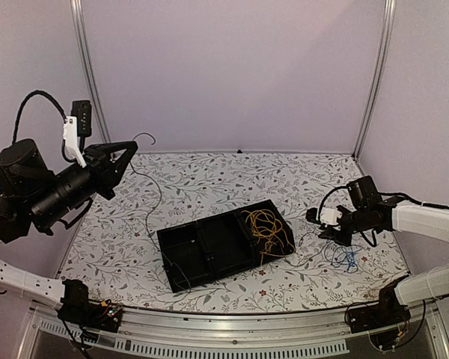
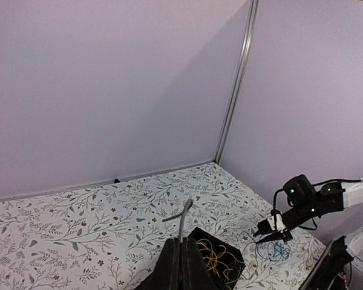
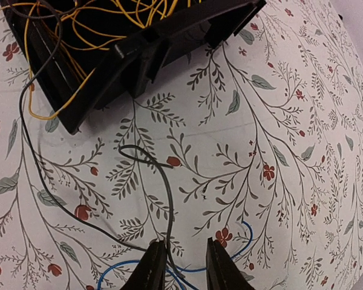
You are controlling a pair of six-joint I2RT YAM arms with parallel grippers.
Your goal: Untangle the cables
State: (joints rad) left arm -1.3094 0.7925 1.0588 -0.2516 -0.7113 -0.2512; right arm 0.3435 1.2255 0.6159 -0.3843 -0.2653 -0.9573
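My left gripper (image 1: pixel 124 154) is raised high over the table's left side and is shut on a thin grey cable (image 1: pixel 156 196). The cable's free end curls up beyond the fingertips (image 2: pixel 183 244), and the rest hangs down to the black tray (image 1: pixel 181 250). A tangle of yellow cables (image 1: pixel 266 230) fills the tray's right compartment. My right gripper (image 3: pixel 183 272) is open, low over the table to the right of the tray. A grey cable (image 3: pixel 168 199) runs close by its left finger, and a blue cable (image 3: pixel 249 233) lies under it.
The blue cable (image 1: pixel 346 259) lies coiled on the floral cloth right of the tray. A dark cable (image 3: pixel 43 181) trails from the tray corner (image 3: pixel 139 54) across the cloth. Lilac walls with metal posts enclose the back and sides.
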